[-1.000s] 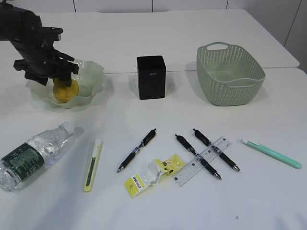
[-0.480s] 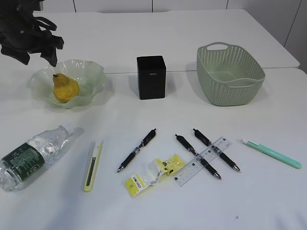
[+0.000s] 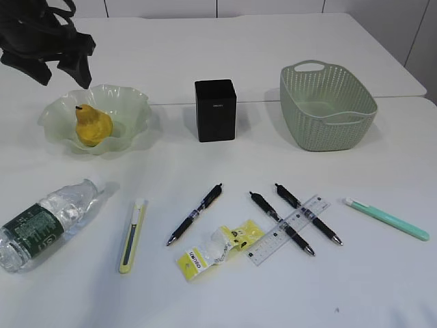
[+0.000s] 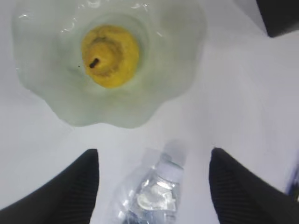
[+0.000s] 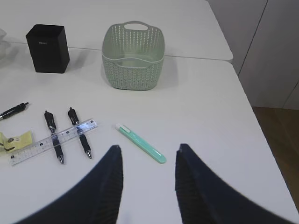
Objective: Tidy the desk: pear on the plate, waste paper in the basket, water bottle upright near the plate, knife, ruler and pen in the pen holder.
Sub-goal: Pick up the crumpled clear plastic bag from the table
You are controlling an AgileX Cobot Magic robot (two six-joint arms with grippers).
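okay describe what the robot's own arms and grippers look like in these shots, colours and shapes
The left arm is matte black and blocky, with angular brackets and what look like looped dark cables near its top. The left gripper has two broad black fingers with finely ribbed faces. The right gripper has dark, navy-looking fingers, curved and ribbed likewise. No markings are legible.

Yellow pear (image 3: 93, 126) upright in green plate (image 3: 130, 102). Clear bottle (image 3: 42, 223) lying on side. Yellow knife (image 3: 132, 235) flat beside it. Three black pens (image 3: 195, 214); ruler (image 3: 288, 230) across two. Crumpled paper (image 3: 218, 247) between. Teal knife (image 3: 386, 219) far right. Black holder (image 3: 215, 110), green basket (image 3: 326, 106) behind.
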